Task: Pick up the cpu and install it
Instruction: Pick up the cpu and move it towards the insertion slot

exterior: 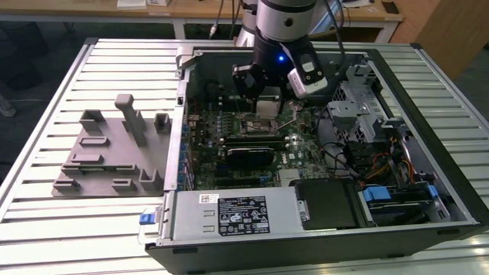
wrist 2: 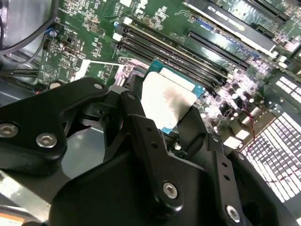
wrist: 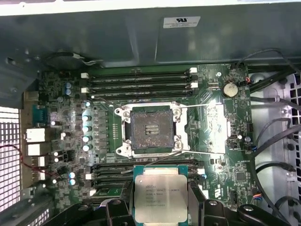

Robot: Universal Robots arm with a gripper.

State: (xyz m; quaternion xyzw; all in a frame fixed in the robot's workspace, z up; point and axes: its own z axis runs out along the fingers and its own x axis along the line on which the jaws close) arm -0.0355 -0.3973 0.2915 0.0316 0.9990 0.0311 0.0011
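The cpu, a flat square chip with a silver top and pale-green rim, sits between the black fingers of my gripper, which is shut on it. It hangs above the motherboard, a short way to one side of the open black socket, over the memory slots. The socket's metal cover plate is flipped open beside it. In the second wrist view the cpu shows past the fingers. In the exterior view the gripper hovers inside the computer case just above the socket.
The open computer case lies on a slatted metal table. A grey plastic tray with upright blocks stands at the exterior view's left. Inside the case are cables, a drive cage and a power supply.
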